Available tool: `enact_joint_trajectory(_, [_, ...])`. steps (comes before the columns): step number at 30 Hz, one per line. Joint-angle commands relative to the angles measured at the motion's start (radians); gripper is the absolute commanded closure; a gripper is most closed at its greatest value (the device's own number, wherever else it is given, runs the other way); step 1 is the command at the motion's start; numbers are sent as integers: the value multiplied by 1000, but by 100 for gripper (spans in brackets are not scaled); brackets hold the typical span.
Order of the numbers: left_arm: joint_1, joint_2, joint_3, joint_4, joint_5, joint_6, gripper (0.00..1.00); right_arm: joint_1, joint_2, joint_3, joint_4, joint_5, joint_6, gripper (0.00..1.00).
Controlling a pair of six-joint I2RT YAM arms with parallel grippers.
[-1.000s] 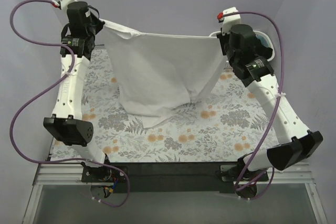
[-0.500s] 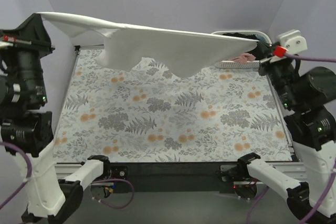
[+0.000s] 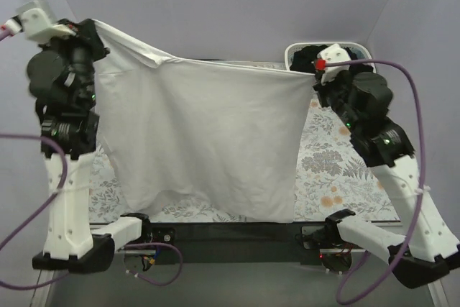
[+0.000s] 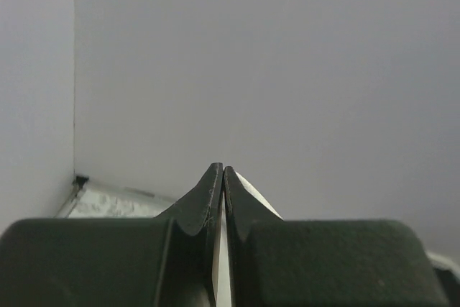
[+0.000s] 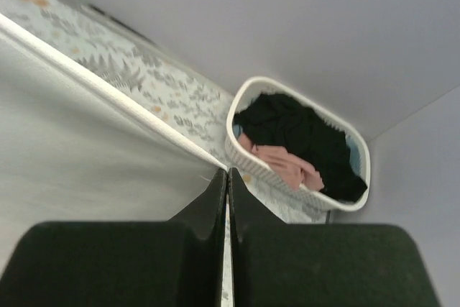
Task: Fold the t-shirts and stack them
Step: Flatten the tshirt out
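Starting w/ the tablecloth (image 3: 338, 170): it covers the table and is mostly hidden behind the cloth we're holding up. White shirt (image 3: 208, 141) hangs spread wide in the air btwn both arms, top edge taut, hem low by the table's near edge; we can't tell if it touches. No fold in it yet, so we judge the job barely begun: laying flat, folding & stacking are all left. Basket (image 5: 243, 154) sits at the far right corner w/ a black shirt (image 5: 298, 131) and a pink shirt (image 5: 284, 163) bunched inside, both to do. Left gripper (image 4: 223, 174) is pinched tight on the white shirt's top left corner, a thin white sliver btwn the jaws; right gripper (image 5: 228, 174) is likewise clamped on the top right corner.
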Motion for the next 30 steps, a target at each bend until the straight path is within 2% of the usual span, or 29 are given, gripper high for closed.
enact_joint_trajectory(1, [1, 196, -117, 22, 25, 13, 100, -11, 82, -141, 98, 161, 6, 99])
enact_joint_trajectory(5, [3, 363, -272, 137, 75, -31, 100, -22, 239, -257, 256, 200, -22, 99])
enact_joint_trajectory(9, [1, 538, -394, 215, 121, -83, 100, -66, 402, -354, 495, 179, -22, 99])
enact_joint_trajectory(16, [9, 787, -410, 241, 178, -142, 100, -109, 698, -252, 550, 152, -72, 99])
enact_joint_trajectory(22, [23, 854, -346, 232, 200, -172, 100, -143, 820, -204, 552, 146, -71, 99])
enact_joint_trajectory(30, [29, 739, -379, 139, 192, -208, 100, -146, 739, -268, 514, 146, -42, 99])
